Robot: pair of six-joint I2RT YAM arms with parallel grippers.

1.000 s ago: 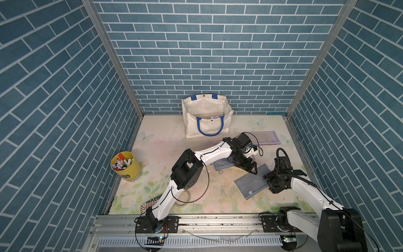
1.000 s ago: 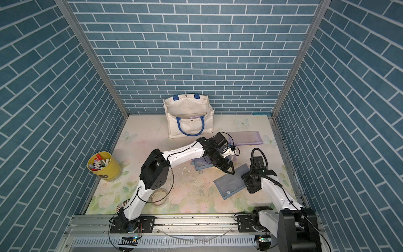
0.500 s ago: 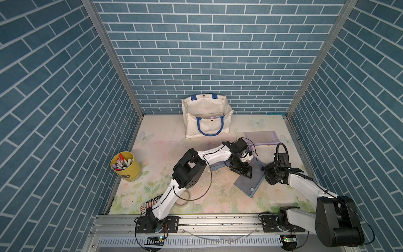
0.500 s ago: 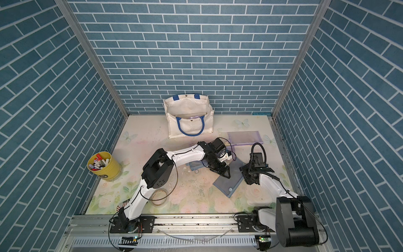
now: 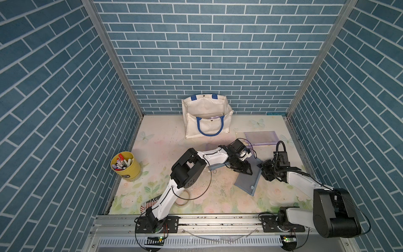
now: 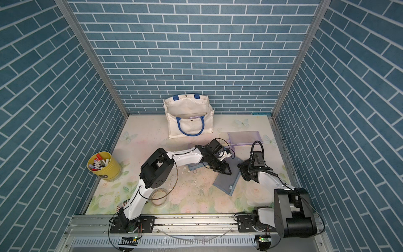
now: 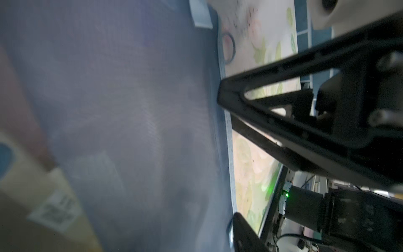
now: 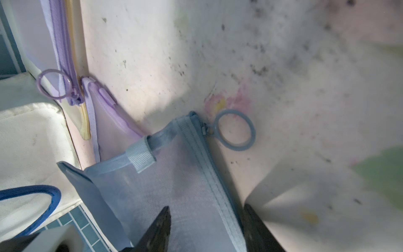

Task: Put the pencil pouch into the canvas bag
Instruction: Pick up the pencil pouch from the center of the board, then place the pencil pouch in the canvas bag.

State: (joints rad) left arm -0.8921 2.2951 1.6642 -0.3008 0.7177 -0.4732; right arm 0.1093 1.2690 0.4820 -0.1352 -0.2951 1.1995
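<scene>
Holding: nothing yet; right gripper (image 5: 264, 172) straddles the pencil pouch (image 5: 247, 182) at its zipper edge, one finger (image 8: 160, 227) on the mesh face.
Left gripper (image 5: 246, 171): jaws spread, a fingertip (image 7: 229, 96) against the pouch's side edge.
Pouch: blue mesh, tilted on the table (image 5: 165, 139) between both grippers, outside the bag.
Canvas bag (image 5: 224, 125): upright at the back wall, mouth open, well apart.
Nearby: purple pouch (image 5: 260, 137) flat beyond the grippers.

canvas bag (image 5: 192, 126) behind pencil pouch (image 5: 246, 183), cup (image 5: 128, 172) left
</scene>
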